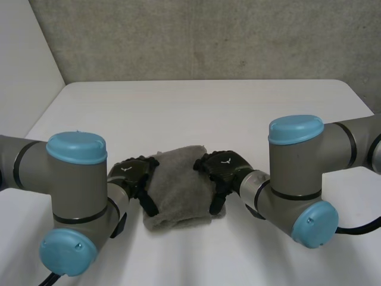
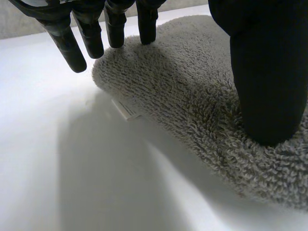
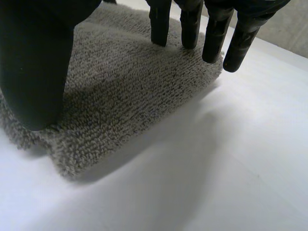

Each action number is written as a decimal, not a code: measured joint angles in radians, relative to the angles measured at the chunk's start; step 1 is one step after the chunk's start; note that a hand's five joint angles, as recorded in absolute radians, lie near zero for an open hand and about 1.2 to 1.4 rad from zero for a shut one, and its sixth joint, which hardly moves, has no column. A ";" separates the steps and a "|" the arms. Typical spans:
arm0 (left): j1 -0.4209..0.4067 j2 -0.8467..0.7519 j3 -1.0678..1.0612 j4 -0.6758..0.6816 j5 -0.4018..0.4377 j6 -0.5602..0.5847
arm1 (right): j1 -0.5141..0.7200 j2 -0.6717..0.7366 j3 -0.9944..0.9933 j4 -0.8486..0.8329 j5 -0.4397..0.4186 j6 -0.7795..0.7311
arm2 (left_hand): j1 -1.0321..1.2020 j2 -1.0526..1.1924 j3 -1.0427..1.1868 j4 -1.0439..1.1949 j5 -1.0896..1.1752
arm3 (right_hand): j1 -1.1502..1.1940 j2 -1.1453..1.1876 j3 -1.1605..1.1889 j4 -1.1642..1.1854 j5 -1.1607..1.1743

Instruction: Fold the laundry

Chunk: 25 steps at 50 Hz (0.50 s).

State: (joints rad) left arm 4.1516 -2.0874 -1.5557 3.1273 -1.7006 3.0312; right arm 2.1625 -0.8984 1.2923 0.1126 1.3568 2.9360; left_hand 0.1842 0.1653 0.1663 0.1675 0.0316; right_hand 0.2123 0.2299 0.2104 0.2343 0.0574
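Left arm (image 1: 74, 196) and right arm (image 1: 297, 173), grey joints with light-blue caps, nearest in the head view, one at each side. Between them, small grey terry towel (image 1: 178, 190), folded into a thick pad, flat on the white table (image 1: 208, 107) at its near middle. Left hand (image 1: 132, 173) at the towel's left edge: fingers (image 2: 91, 33) straight, tips along that edge, some on the pile, the outermost just off it; thumb (image 2: 267, 72) pressed down onto the top surface further in; relaxed, nothing clasped. Right hand (image 1: 225, 165) at the towel's right edge, likewise: fingers (image 3: 190, 24) straight, tips set on the pile near a corner; thumb (image 3: 36, 62) bearing down on the cloth; released, no grip. Small white label (image 2: 126, 109) poking out from under the towel's edge, near the left hand's fingertips. Grey concrete wall (image 1: 208, 36) behind the table
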 measured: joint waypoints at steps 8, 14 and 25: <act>-0.025 0.088 0.011 0.019 0.008 0.092 | 0.006 -0.103 -0.015 -0.011 0.012 -0.014 | 0.000 0.000 0.000 0.000 0.000 | 0.000 0.000 0.000 0.000 -0.002; -0.061 0.247 0.087 0.007 0.004 0.103 | -0.014 -0.299 -0.019 -0.033 0.100 0.086 | -0.006 -0.001 0.000 -0.001 0.000 | 0.000 0.000 0.000 0.000 -0.002; 0.019 0.522 0.234 -0.135 0.047 0.104 | -0.144 -0.637 -0.012 -0.037 0.291 0.119 | -0.006 -0.001 0.000 -0.001 0.000 | 0.000 0.000 0.000 0.000 -0.002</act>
State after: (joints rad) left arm 4.1706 -1.5657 -1.3219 2.9925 -1.6536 3.1347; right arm 2.0187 -1.5354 1.2804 0.0753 1.6478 3.0553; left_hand 0.1779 0.1645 0.1663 0.1662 0.0316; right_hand 0.2123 0.2299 0.2105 0.2343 0.0558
